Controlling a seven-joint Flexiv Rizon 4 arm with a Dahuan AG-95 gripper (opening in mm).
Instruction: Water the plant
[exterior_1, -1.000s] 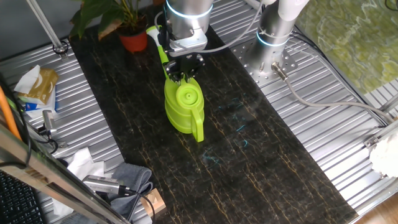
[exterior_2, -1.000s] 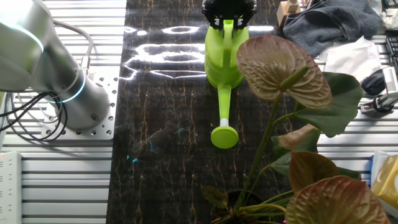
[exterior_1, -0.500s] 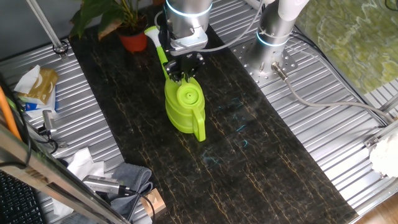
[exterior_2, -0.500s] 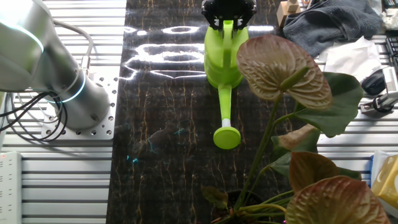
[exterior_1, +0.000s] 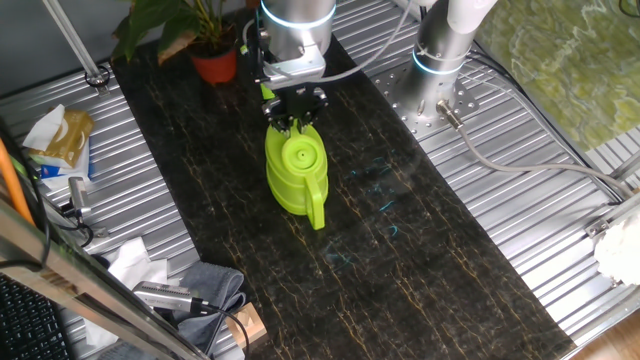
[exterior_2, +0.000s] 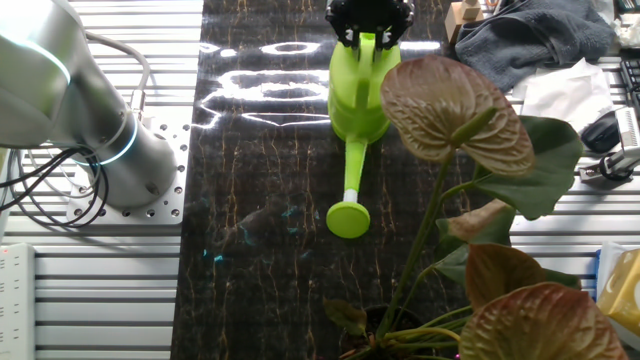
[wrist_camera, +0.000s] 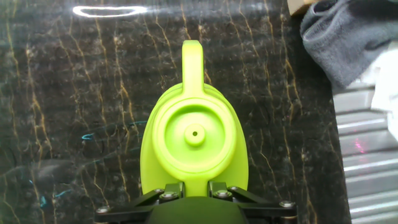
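In one fixed view the arm's wrist covers most of the watering can's spout, and the plant is cut off by the top edge, only its orange-red pot and lower leaves showing at the far end of the dark marbled worktop. In the other fixed view the plant fills the near right corner, its pot hidden under broad green and brownish leaves. The gripper is clamped on the green watering can by the narrow strip on its top, its fingertips barely visible at the bottom edge of the hand view. The can's long axis runs along the worktop: handle away from the plant, spout and round rose pointing toward it, still apart from the leaves. A grey cloth lies beside the worktop.
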